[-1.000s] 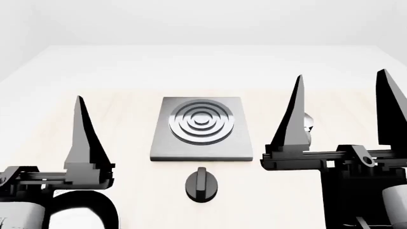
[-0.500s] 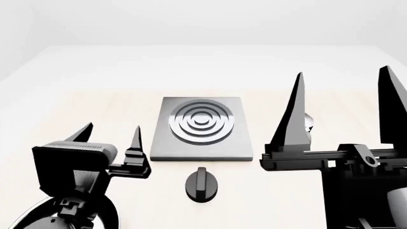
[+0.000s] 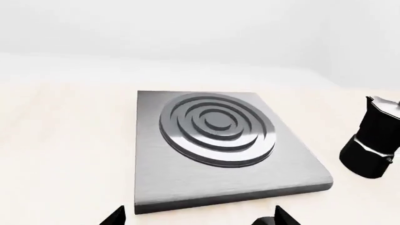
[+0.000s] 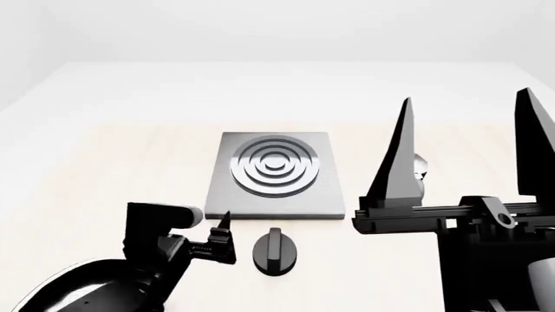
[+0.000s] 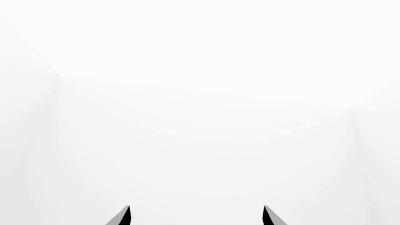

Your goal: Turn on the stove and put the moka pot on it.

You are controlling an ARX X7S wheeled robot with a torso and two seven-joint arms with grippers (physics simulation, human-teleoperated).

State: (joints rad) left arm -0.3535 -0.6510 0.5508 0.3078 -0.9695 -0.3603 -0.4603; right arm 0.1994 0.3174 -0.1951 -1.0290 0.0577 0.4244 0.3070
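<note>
The stove (image 4: 275, 175) is a flat dark-grey slab with raised burner rings, mid-table; it fills the left wrist view (image 3: 216, 136). Its black round knob (image 4: 275, 251) lies just in front of it. The black moka pot (image 4: 420, 170) stands right of the stove, mostly hidden behind a right finger; the left wrist view shows its body (image 3: 375, 140). My left gripper (image 4: 204, 227) is low over the table, just left of the knob, open and empty (image 3: 198, 216). My right gripper (image 4: 464, 153) points up, wide open and empty (image 5: 196, 216).
The pale wooden table (image 4: 113, 162) runs back to a white wall. The right wrist view shows only white background. The left arm's dark rounded body (image 4: 87, 289) fills the lower left corner of the head view.
My left gripper has dropped from pointing upward to lying low over the table and has moved right, close to the knob. The right gripper, stove, knob and moka pot have not moved.
</note>
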